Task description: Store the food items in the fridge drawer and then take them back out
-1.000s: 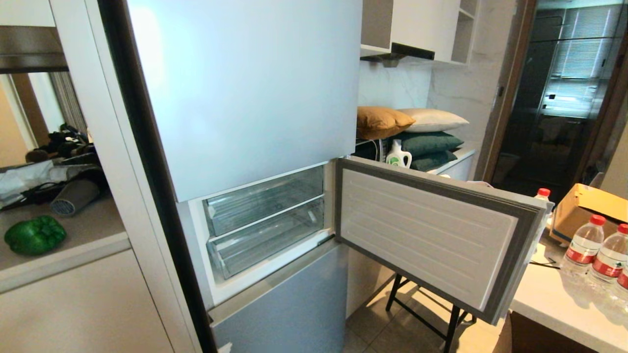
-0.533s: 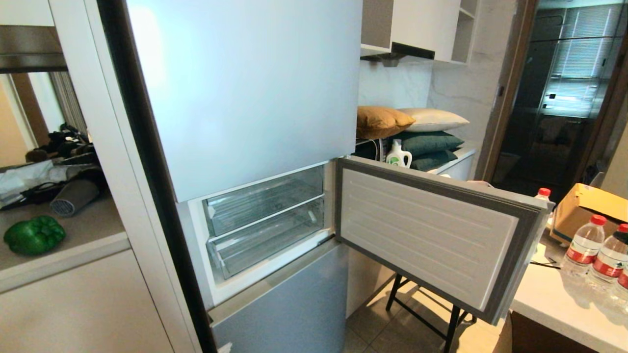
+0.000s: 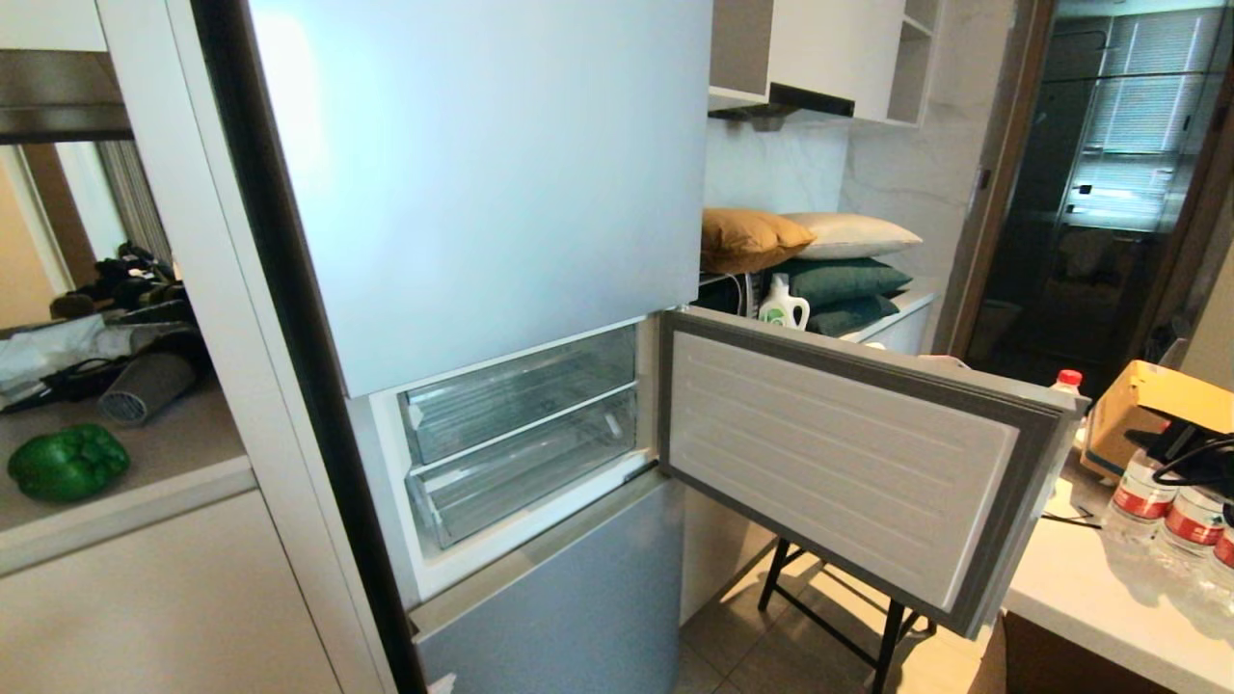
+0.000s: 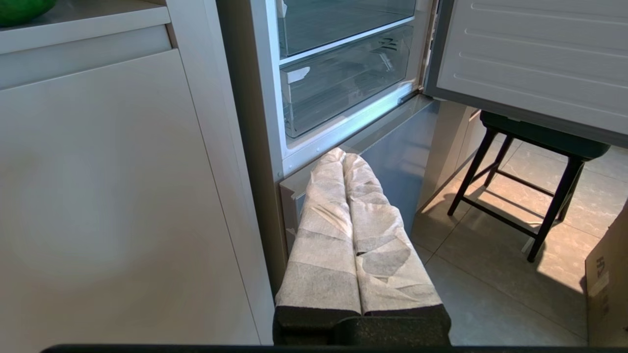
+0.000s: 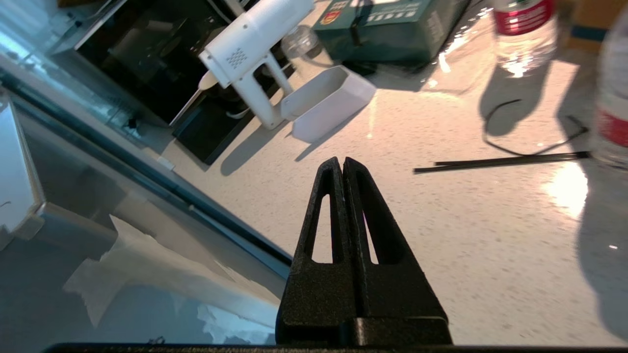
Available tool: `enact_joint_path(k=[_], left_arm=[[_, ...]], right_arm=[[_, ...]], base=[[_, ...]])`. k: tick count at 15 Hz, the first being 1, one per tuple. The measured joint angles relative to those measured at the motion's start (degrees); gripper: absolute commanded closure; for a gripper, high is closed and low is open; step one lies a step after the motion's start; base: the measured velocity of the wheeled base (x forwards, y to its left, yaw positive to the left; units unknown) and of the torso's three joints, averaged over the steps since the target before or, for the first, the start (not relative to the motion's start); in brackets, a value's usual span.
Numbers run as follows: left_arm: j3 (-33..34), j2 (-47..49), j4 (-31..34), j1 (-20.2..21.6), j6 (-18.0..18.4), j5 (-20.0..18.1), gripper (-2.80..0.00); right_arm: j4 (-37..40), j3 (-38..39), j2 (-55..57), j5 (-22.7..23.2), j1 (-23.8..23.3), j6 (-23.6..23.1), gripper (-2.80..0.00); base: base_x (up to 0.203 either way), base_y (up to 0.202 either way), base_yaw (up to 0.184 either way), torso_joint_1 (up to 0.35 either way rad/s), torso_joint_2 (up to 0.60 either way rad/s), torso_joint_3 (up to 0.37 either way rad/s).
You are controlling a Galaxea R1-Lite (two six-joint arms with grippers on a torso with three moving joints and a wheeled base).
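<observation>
A glossy green bell pepper [image 3: 67,463] lies on the counter left of the fridge; its edge also shows in the left wrist view [image 4: 19,7]. The potato is out of view. In the open middle compartment two clear drawers sit pushed in, one above the other; the lower fridge drawer [image 3: 525,477] bears a small white sticker [image 4: 298,74]. My left gripper [image 4: 343,153], wrapped in white tape, is shut and empty, low before the fridge's bottom door. My right gripper [image 5: 342,162] is shut and empty over the white counter at the right; its arm [image 3: 1186,448] shows at the edge.
The open compartment door [image 3: 848,453] swings out to the right, with a black stool [image 3: 829,617] beneath it. Water bottles [image 3: 1138,492] and a cardboard box [image 3: 1157,395] stand on the right counter, beside a white handheld device [image 5: 250,54], a white tray [image 5: 328,100] and a black cable [image 5: 515,157].
The right arm has come into the head view at the right edge, in front of the water bottles. The pepper, drawers and door have not moved.
</observation>
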State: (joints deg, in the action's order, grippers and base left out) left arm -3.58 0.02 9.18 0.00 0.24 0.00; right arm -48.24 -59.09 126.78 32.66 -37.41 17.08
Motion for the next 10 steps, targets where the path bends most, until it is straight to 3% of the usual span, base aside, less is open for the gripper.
enact_joint_path(k=[2,6,10], left_arm=[[0.0,0.0,0.0,0.0,0.0,0.0,0.00],[0.0,0.0,0.0,0.0,0.0,0.0,0.00],[0.0,0.0,0.0,0.0,0.0,0.0,0.00]], right_arm=[[-0.1,-1.5,1.7,0.0,1.3,0.4,0.00],[-3.9,-3.2,4.4,0.4,3.8,5.6,0.00],[-3.9,-2.7,5.2,1.0,6.2,6.2,0.00]], base=[[0.000,0.000,0.000,0.000,0.00,0.000],[0.000,0.000,0.000,0.000,0.00,0.000],[0.000,0.000,0.000,0.000,0.00,0.000]])
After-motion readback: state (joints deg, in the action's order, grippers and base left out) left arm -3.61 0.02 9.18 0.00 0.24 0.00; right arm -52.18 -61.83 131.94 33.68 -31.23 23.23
